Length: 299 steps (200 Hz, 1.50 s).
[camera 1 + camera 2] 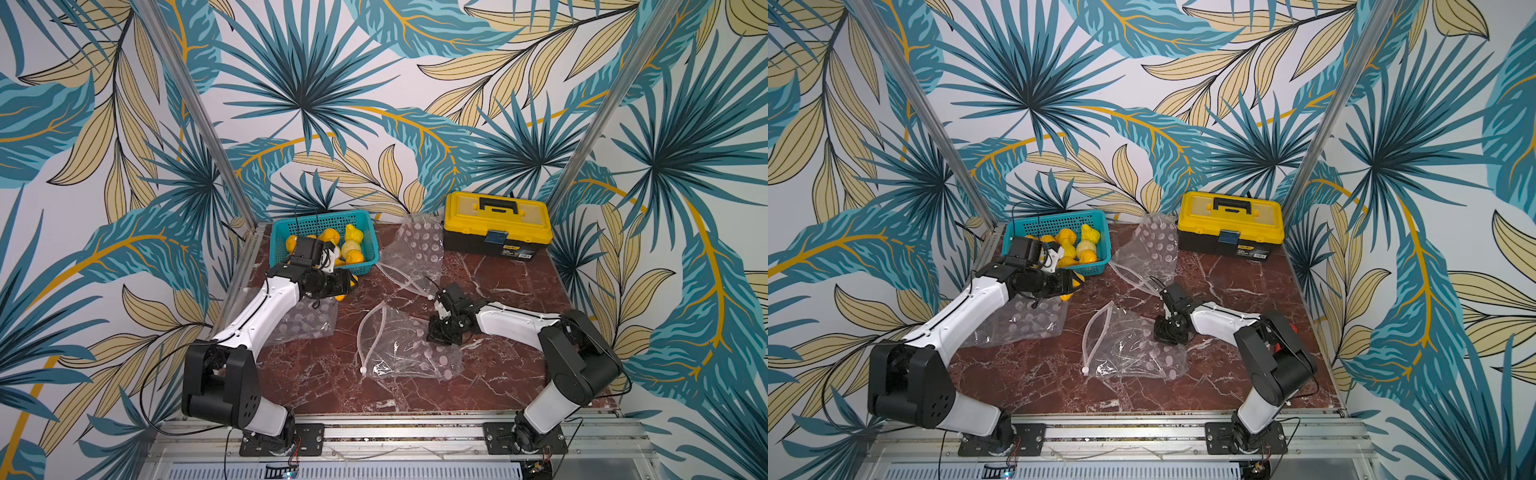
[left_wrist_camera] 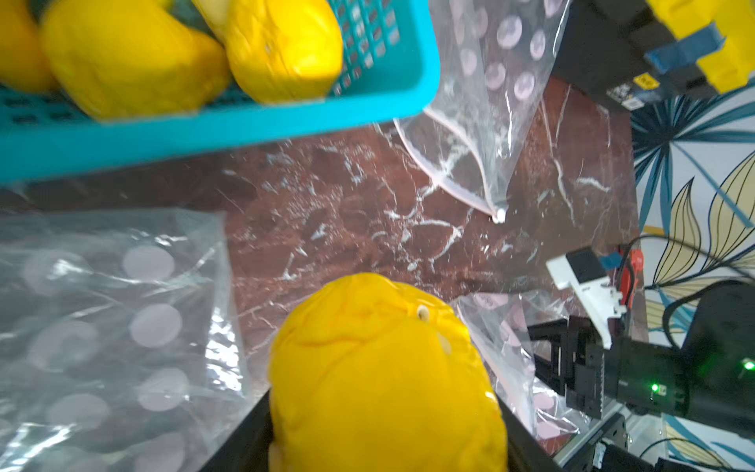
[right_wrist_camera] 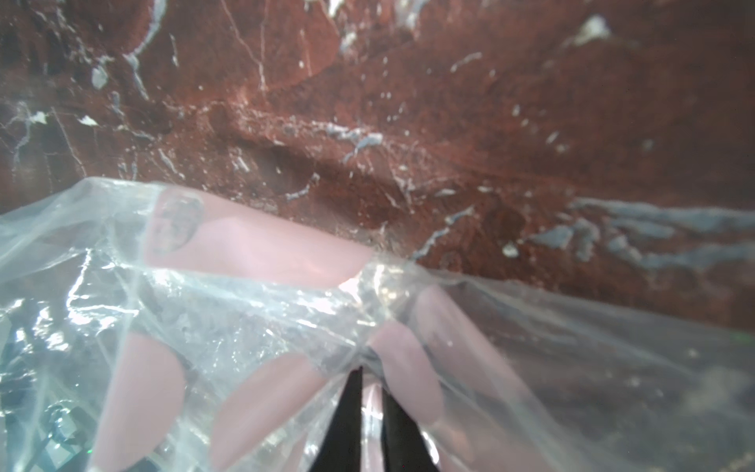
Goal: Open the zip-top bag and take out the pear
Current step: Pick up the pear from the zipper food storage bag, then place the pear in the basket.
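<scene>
Near the table's far left corner, the left gripper [image 1: 347, 286] holds a yellow pear [image 2: 384, 380] between its fingers, which stand fairly wide around the fruit. In both top views the pear hangs just short of the near rim of the teal basket [image 1: 365, 266], which already carries several more pears [image 1: 353, 241]. From the left wrist view the pear's long axis runs out along the fingers, toward the basket rim beyond. By my reading the pear is already out of its bag, and the coming move turns on that short gap: the basket lies straight ahead of the left fingers, with the left arm far the nearer.

Toward the middle of the table, the right gripper [image 3: 371, 408] has its fingers narrow, a thin slit between them, with the film of the emptied zip-top bag [image 1: 407, 353] pinched or just slipping there; I cannot tell which.

At the far right corner stands a yellow toolbox [image 1: 496, 224]; its small label is too small to read.
</scene>
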Motion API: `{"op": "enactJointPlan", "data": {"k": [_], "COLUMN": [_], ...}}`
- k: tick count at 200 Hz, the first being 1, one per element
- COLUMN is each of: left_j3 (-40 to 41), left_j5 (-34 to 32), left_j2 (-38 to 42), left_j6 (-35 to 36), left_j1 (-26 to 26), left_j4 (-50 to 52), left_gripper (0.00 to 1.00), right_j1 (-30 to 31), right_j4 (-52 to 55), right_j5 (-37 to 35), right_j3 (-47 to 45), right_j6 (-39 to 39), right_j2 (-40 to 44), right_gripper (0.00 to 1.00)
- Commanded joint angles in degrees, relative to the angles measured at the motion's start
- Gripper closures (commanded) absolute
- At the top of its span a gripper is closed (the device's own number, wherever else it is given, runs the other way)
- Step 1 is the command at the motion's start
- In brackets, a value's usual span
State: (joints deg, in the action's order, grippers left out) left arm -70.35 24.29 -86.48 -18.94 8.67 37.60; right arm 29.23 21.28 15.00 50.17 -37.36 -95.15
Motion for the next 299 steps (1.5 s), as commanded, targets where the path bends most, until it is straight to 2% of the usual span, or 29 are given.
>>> {"op": "enactJointPlan", "data": {"k": [1, 30, 63, 88, 122, 137, 173, 199, 245, 285, 299], "left_j3": [-5.8, -14.0, -21.7, -25.0, -29.4, -30.1, -29.9, -29.5, -27.0, -25.2, -25.4], "left_j5": [1.7, 1.7, -0.2, -1.3, 2.1, 0.5, -2.8, -2.5, -3.2, -9.5, -7.4], "left_j2": [-4.1, -10.8, -18.5, -23.3, -30.0, -31.4, -30.9, -28.7, -23.0, -20.7, -20.9], "left_j6": [3.4, 4.2, 5.1, 6.3, 12.7, 13.9, 15.1, 15.1, 15.6, 17.2, 17.1], "left_j1": [-4.1, -8.4, -10.4, -11.1, -11.4, -11.9, -12.9, -13.1, -13.3, -13.7, -13.8], "left_j4": [1.1, 1.2, 1.2, 1.4, 5.6, 6.8, 7.0, 7.0, 7.0, 8.1, 8.3], "left_gripper": [0.36, 0.37, 0.37, 0.37, 0.35, 0.33, 0.25, 0.19, 0.16, 0.16, 0.16], "right_j1": [-0.3, -0.2, -0.2, -0.2, -0.3, -0.4, -1.4, -3.5, -8.9, -10.2, -10.3], "right_j4": [6.8, 9.9, 14.1, 17.3, 21.7, 23.2, 24.5, 23.6, 18.7, 14.6, 13.6], "right_j5": [-3.3, -3.9, -4.0, -4.7, -8.1, -10.0, -13.8, -15.4, -13.6, -10.3, -8.7], "right_j3": [0.2, 2.0, 4.5, 6.6, 9.8, 10.7, 10.0, 7.3, 1.6, -1.0, -1.0], "right_j6": [1.1, 1.6, 1.6, 1.6, 2.6, 3.1, 4.0, 4.6, 5.9, 6.3, 6.2], "right_j2": [1.0, 3.0, 6.2, 10.0, 15.6, 17.4, 19.8, 20.5, 18.1, 12.5, 10.5], "right_gripper": [0.75, 0.63, 0.50, 0.46, 0.44, 0.42, 0.35, 0.29, 0.26, 0.25, 0.25]}}
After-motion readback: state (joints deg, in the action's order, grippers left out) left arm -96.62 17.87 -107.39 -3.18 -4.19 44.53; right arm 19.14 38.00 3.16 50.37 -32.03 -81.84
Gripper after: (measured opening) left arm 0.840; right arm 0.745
